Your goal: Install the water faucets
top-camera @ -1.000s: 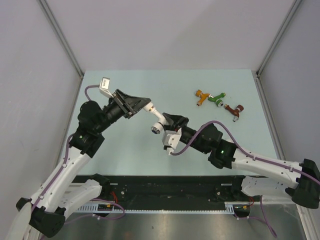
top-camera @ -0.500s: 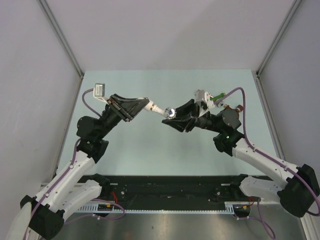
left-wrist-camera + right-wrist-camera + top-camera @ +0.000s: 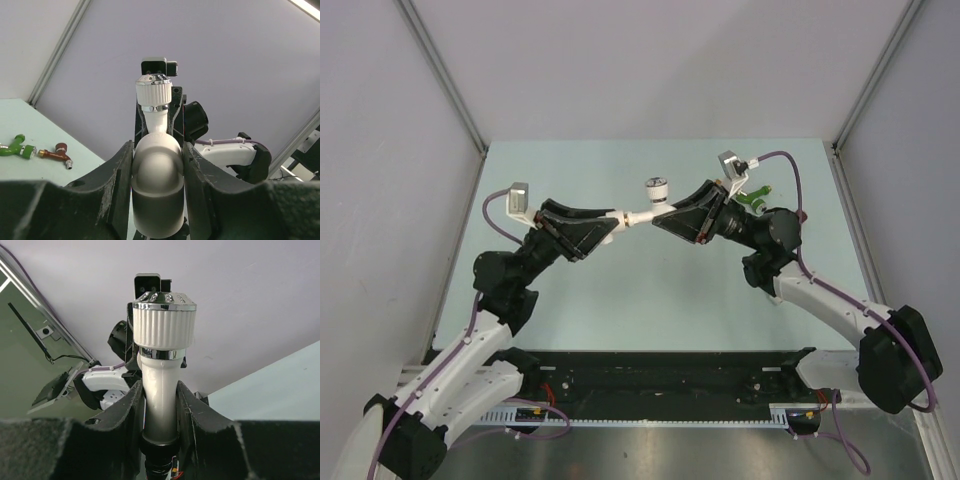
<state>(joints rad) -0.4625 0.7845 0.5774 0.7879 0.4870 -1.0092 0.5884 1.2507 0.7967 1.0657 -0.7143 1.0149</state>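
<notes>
Pale green table (image 3: 570, 290) spreads below me, closed in by plain grey-white walls (image 3: 670, 70). Both of my arms reach in over its middle and meet at the white faucet (image 3: 638, 213), which looks lifted off the surface.

My left gripper (image 3: 612, 218) comes at the white faucet from its left and is clamped on the rounded white pipe fitting it screws into. In the left wrist view my fingers (image 3: 117, 170) press against both sides of that rounded body, with no gap showing. The jaws stand fairly narrow, filled by the plastic.

My right gripper (image 3: 662, 220) comes at the white faucet from its right. In the right wrist view my fingers (image 3: 131, 410) squeeze the slim white stem just under the knob (image 3: 657, 188), one on each side and touching it. The knob is ribbed and white with a silvery ring and cap, and it sticks out past my fingertips toward the far wall.

Well to the right of the white faucet, the green faucet (image 3: 752, 198) lies on the table, partly hidden behind my right wrist. The dark red faucet (image 3: 55, 152) lies just beside it, as seen from the left wrist camera. Neither touches the white faucet or my fingers.
</notes>
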